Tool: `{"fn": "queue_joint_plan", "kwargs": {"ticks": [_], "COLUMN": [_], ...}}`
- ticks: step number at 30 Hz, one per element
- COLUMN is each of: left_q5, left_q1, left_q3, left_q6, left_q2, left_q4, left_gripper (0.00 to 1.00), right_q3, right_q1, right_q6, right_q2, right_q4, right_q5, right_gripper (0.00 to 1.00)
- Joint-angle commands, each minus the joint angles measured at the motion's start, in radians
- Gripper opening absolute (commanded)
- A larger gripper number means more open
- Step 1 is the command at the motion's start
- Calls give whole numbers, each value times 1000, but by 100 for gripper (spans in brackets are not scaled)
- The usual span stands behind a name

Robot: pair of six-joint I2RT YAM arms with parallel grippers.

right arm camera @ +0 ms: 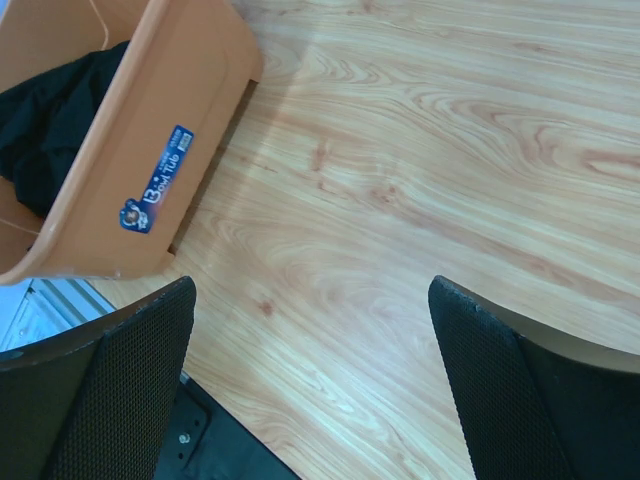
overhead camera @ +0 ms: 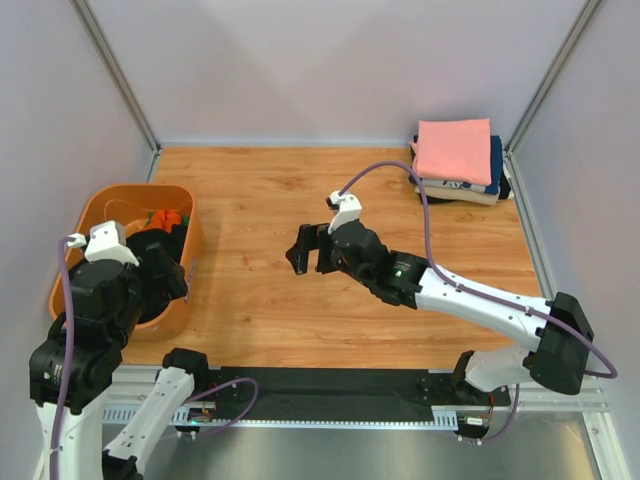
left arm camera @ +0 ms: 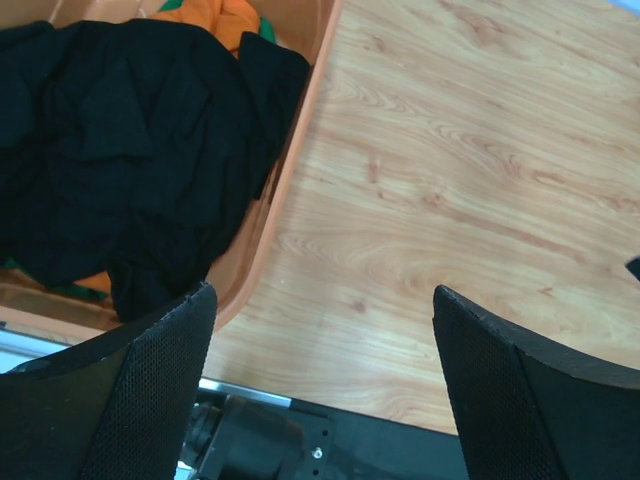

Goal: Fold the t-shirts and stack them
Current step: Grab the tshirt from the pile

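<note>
From the top view, picks out the folded t-shirts point(overhead camera: 458, 165) stacked in the far right corner of the table point(overhead camera: 250, 200), pink uppermost, well apart from the right gripper point(overhead camera: 310, 255) hovering mid-table and the orange tub point(overhead camera: 140, 188) at left. Down the left wrist, finds the left gripper point(left arm camera: 322, 300) with jaws spread wide and empty beside the tub's rim, a black t-shirt point(left arm camera: 120, 150) heaped inside and an orange t-shirt point(left arm camera: 215, 15) behind it. On the right wrist, shows jaws likewise wide apart above bare wood, tub off to the left.
</note>
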Motion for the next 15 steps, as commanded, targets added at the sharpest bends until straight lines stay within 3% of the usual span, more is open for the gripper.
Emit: {"fn": "queue_joint_plan", "kwargs": {"ticks": [1, 5, 10, 15], "left_q5": [-45, -66, -216, -229], "left_q1": [-2, -2, -1, 43], "left_q3": [-6, -24, -40, -63], "left_q6": [42, 74, 22, 48], "left_q2": [22, 51, 128, 238], "left_q4": [68, 82, 24, 58], "left_gripper": [96, 96, 100, 100], "right_q3": [-60, -106, -145, -191], "right_q1": [-6, -12, -15, -15], "right_q6": [-29, -40, -43, -26], "right_q2": [-47, -71, -82, -103], "right_q4": [18, 18, 12, -1], "right_q5": [42, 40, 38, 29], "right_gripper": [100, 100, 100, 100]}}
